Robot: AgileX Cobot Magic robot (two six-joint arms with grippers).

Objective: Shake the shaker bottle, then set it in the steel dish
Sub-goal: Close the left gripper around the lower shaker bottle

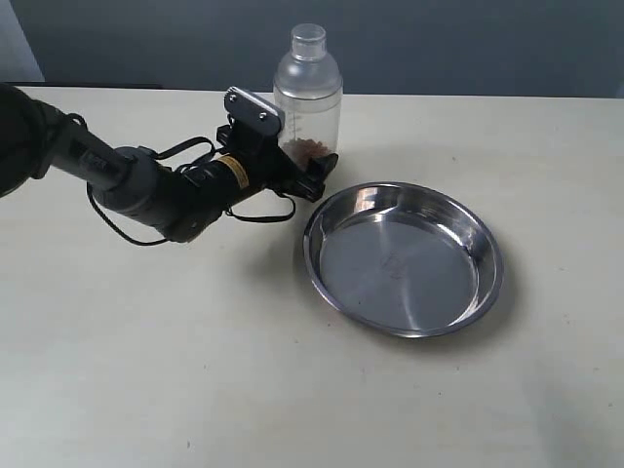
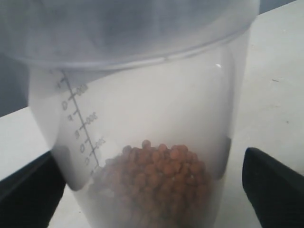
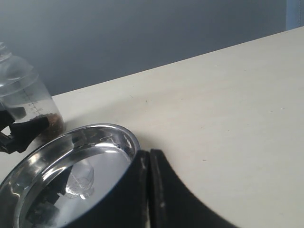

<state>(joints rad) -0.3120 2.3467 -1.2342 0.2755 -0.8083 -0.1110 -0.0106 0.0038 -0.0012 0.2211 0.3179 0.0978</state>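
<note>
Shaker bottle (image 1: pixel 308 97): upright on the surface (image 1: pixel 175 370), long axis vertical, cap uppermost, brown granules (image 2: pixel 156 171) at its base. It stands just beside the steel dish (image 1: pixel 405 333), outside the rim.
Left claw (image 1: pixel 304 161): released, fingers (image 2: pixel 273 185) flanking the bottle's base, a gap on one side.
Right claw (image 3: pixel 149 164): clenched, empty.
Surface: beige, open toward the front. Dark wall (image 1: pixel 468 39) behind.

Black left arm (image 1: pixel 136 185) and claw (image 1: pixel 308 168), looped cables (image 1: pixel 190 148), yellow label (image 1: pixel 231 168).
</note>
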